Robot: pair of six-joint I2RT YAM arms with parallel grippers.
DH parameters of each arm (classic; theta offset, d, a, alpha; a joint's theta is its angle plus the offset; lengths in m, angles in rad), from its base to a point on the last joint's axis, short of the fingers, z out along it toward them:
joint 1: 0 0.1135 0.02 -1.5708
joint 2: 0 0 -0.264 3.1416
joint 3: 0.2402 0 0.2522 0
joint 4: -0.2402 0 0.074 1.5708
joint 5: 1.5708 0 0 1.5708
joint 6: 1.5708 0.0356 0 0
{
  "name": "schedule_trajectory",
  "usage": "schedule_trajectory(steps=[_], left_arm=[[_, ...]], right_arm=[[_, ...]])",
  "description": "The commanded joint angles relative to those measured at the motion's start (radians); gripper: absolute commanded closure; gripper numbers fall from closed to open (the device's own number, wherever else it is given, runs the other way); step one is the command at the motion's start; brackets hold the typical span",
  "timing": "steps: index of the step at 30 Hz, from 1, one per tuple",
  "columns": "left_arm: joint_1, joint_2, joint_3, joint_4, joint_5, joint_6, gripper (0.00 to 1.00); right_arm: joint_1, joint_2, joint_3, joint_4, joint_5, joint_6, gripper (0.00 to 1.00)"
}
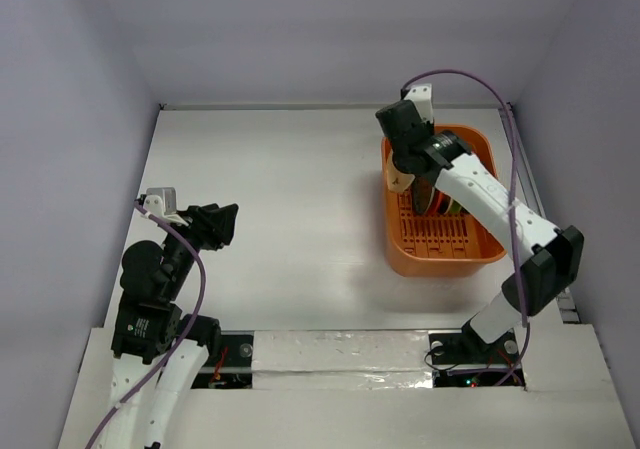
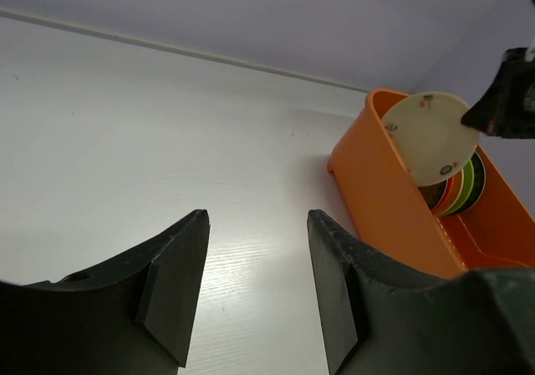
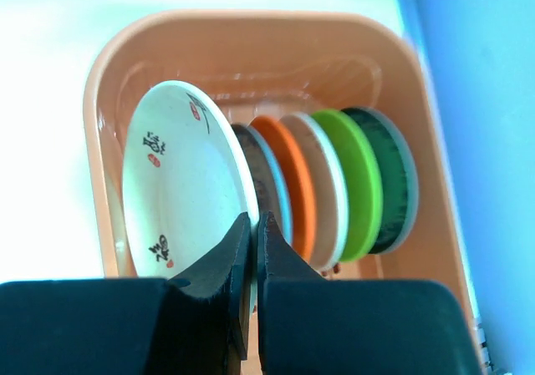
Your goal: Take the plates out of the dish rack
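The right end effector (image 3: 255, 225) pinches the cream plate (image 3: 180, 183) by its rim. The plate looks hard, slippery and breakable. The left end effector (image 2: 257, 225) is apart.

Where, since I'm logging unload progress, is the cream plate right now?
In the right wrist view, the cream plate stands at the left end of the row inside the dish rack, its rim pinched by the right gripper.
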Motion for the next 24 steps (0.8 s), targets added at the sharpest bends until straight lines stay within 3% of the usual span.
schedule_trajectory(steps=[1, 6, 9, 13, 17, 22, 24], left_arm=[[-0.005, -0.007, -0.002, 0.047, 0.004, 0.000, 0.52], [-0.005, -0.005, -0.002, 0.047, 0.002, -0.002, 0.52], [-0.005, -0.005, -0.002, 0.047, -0.002, -0.003, 0.52], [-0.005, -0.004, 0.000, 0.044, -0.010, -0.005, 0.53], [-0.005, -0.007, 0.001, 0.039, -0.028, -0.008, 0.53], [-0.005, -0.016, 0.007, 0.026, -0.064, -0.013, 0.53], [-0.005, -0.015, 0.007, 0.026, -0.067, -0.014, 0.53]], right_arm=[[0.015, -0.118, 0.108, -0.052, 0.093, -0.016, 1.00], [0.061, -0.184, 0.174, -0.080, 0.110, -0.001, 1.00], [0.107, -0.209, 0.158, -0.005, 0.003, 0.001, 1.00], [0.176, -0.151, 0.088, 0.238, -0.268, 0.049, 1.00], [0.254, 0.036, 0.152, 0.377, -0.393, 0.143, 1.00], [0.328, 0.367, 0.400, 0.411, -0.450, 0.221, 1.00], [0.328, 0.449, 0.430, 0.405, -0.455, 0.250, 1.00]])
